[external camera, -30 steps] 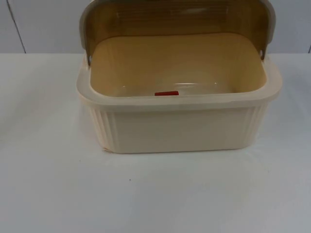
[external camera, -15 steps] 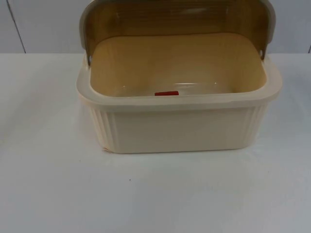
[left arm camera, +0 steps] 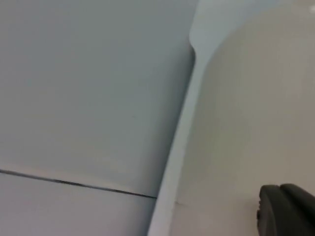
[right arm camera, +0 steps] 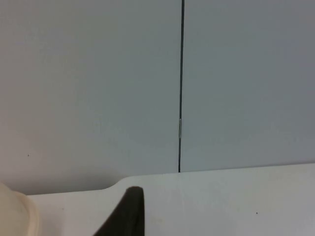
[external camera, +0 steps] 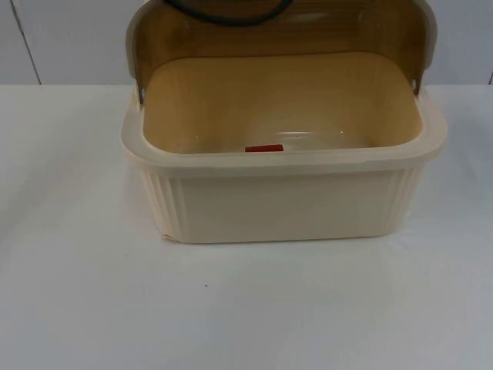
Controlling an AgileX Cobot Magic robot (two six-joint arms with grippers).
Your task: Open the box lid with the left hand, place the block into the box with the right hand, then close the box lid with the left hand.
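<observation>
**Inside the box, block down, lid waiting**

Far from either set of fingers, the red block (external camera: pixel 264 148) lies inside the box (external camera: pixel 285 204). Lid (external camera: pixel 281 35) stands open. Left gripper (left arm camera: pixel 288 211) and right gripper (right arm camera: pixel 125 214): finger state unreadable. Judged next: left should reach the lid's edge, swing it down gently.

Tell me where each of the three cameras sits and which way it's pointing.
Top view: fixed above, looking down and forward at the open box with the red block inside.
Left wrist view: on the left arm, facing the grey partition wall and table edge; two black fingertips show.
Right wrist view: on the right arm, facing the wall seam; its fingertip shows.
All share wall and table.
</observation>
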